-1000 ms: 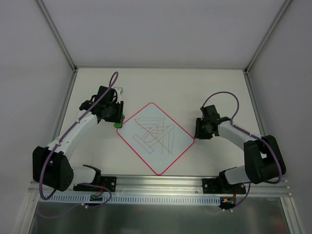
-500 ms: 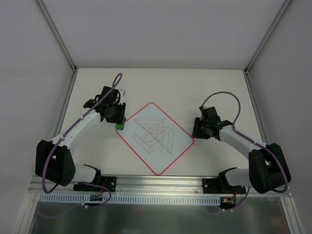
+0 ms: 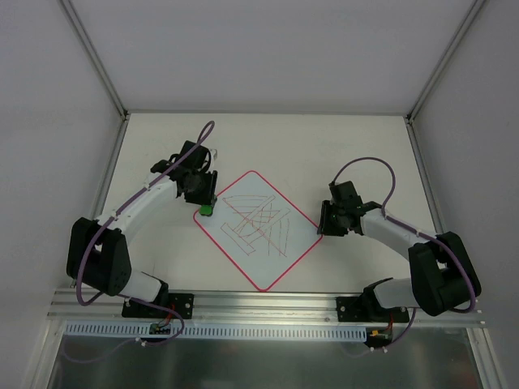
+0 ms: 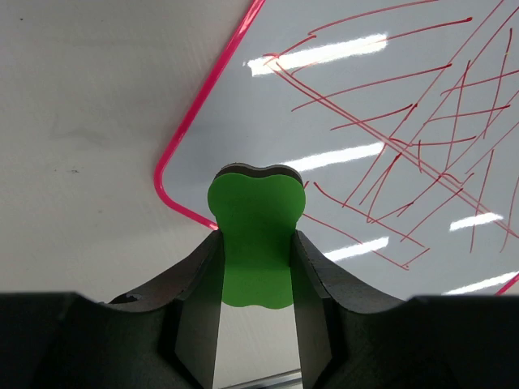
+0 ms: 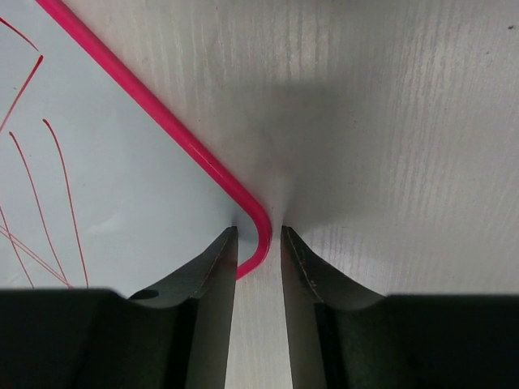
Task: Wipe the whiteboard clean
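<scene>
The whiteboard (image 3: 258,229) lies flat at mid-table as a diamond, red-bordered and covered in red scribbles. My left gripper (image 3: 205,203) is shut on a small green block (image 3: 207,209) at the board's left corner. In the left wrist view the green block (image 4: 255,235) sits between my fingers (image 4: 312,275), just inside the corner of the whiteboard (image 4: 389,121). My right gripper (image 3: 323,225) is at the board's right corner. In the right wrist view its jaws (image 5: 259,235) are nearly together, straddling the whiteboard's red corner (image 5: 261,227), with nothing gripped.
The white table (image 3: 357,146) is walled at the back and sides. A metal rail (image 3: 268,304) with the arm bases runs along the near edge.
My left gripper has carried the green block right, from beside the board onto its left corner. My right gripper has moved slightly left at the board's right corner.
</scene>
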Controlling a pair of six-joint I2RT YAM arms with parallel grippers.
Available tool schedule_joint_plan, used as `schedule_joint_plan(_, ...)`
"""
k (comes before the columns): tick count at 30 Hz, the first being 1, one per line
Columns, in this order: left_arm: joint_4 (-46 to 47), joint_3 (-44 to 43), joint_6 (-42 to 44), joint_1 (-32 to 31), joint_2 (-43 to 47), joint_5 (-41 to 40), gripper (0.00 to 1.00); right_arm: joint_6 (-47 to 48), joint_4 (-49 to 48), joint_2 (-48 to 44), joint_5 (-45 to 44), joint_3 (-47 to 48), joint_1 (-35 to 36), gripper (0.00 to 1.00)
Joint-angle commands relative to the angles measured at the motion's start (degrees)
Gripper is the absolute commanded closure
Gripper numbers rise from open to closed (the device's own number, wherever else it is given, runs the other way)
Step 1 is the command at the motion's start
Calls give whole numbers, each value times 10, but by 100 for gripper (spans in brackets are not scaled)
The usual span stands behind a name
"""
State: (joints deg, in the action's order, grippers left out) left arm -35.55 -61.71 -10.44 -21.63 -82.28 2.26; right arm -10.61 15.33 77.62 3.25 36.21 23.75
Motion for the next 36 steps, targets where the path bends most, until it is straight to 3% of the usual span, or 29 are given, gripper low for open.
schedule_joint_plan(1,-1,-51,-30,-14,-25,-16,80,-15,3,8,-12,-1,2,69)
schedule_joint_plan(4,-5,-93,-46,-32,-60,-48,81,-13,3,16,-8,1,2,74)
schedule_joint_plan(11,-7,-169,-56,-42,-167,-99,84,-11,4,30,2,5,2,95)
schedule_joint_plan(14,-10,-206,-53,-42,-225,-113,87,-9,3,31,3,4,2,98)
schedule_joint_plan(27,-14,-210,-85,-44,-313,-126,93,-7,2,31,-3,5,7,100)
schedule_joint_plan(36,-12,-250,-135,-103,-388,-110,100,-3,2,38,-3,12,17,100)
